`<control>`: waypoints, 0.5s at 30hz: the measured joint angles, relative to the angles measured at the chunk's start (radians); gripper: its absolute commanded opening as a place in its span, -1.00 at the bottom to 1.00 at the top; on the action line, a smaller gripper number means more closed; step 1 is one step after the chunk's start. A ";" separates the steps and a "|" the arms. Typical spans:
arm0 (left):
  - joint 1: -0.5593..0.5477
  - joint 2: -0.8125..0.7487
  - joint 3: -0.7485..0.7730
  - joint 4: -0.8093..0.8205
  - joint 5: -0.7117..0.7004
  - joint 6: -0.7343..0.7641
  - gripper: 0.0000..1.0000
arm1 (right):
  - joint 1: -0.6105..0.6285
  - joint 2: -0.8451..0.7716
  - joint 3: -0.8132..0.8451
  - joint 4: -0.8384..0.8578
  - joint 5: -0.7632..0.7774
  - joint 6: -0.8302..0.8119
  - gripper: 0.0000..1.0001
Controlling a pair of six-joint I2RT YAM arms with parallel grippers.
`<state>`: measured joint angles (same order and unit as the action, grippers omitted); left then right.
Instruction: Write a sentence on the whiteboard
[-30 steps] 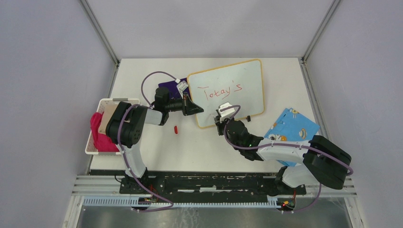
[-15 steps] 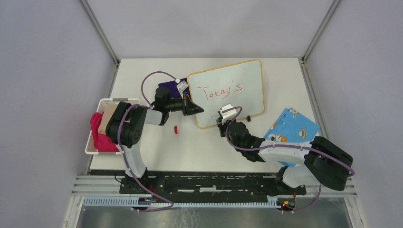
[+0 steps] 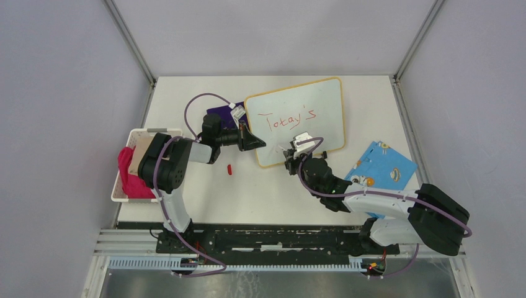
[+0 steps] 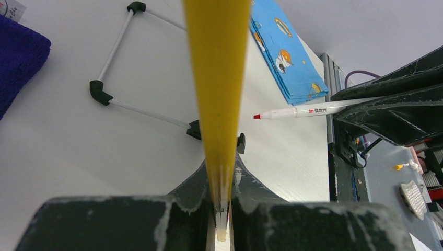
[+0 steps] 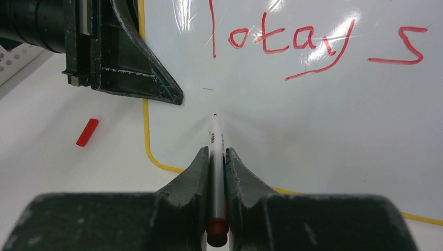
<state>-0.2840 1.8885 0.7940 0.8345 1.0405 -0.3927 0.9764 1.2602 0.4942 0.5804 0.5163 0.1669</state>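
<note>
While the whiteboard [image 3: 325, 99] stands tilted at the far middle of the surface [image 3: 260, 192], bearing the first red line of the sentence [image 3: 290, 120] and the first small strokes of a second, the left claw [image 3: 253, 141] is clamped narrow on its left frame edge. The right claw [image 3: 291, 152] is closed on a marker [image 5: 216, 141], tip beside those small strokes, contact not discernible. Recommended for the second line: firm left grip against rocking, light tip pressure, and letters small enough that the remaining words fit above the lower frame.
</note>
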 measured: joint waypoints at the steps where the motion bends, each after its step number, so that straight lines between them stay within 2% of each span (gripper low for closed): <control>1: 0.000 0.000 0.000 0.000 0.000 0.000 -0.96 | -0.002 0.000 0.005 0.000 0.000 -0.001 -1.00; 15: 0.000 0.000 0.003 -0.005 0.000 0.000 -0.96 | -0.036 0.034 0.031 -0.016 -0.018 0.006 -1.00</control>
<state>-0.2840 1.8885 0.7967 0.8295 1.0405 -0.3923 0.9401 1.2942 0.5255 0.5640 0.4980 0.1726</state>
